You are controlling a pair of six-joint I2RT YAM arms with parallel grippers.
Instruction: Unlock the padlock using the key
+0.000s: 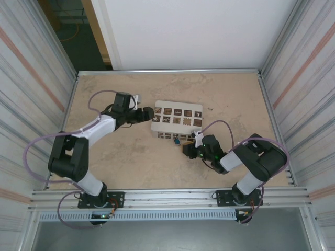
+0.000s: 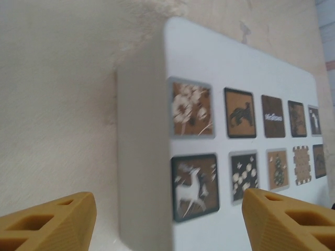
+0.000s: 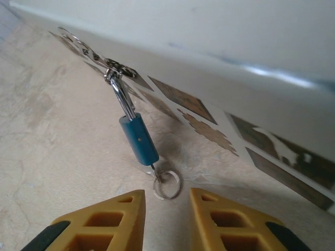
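1. The right claw (image 3: 166, 214) stood slightly parted and empty over the near desk (image 3: 47, 136).
2. Just beyond lay the blue barrel (image 3: 138, 139), apparently the padlock, beside the white box (image 3: 220, 31); its long axis ran near to far-left, small ring (image 3: 167, 185) nearest.
3. Closing carelessly could flick that ring away.
4. The left claw (image 2: 170, 209) gaped open at the box's left end.
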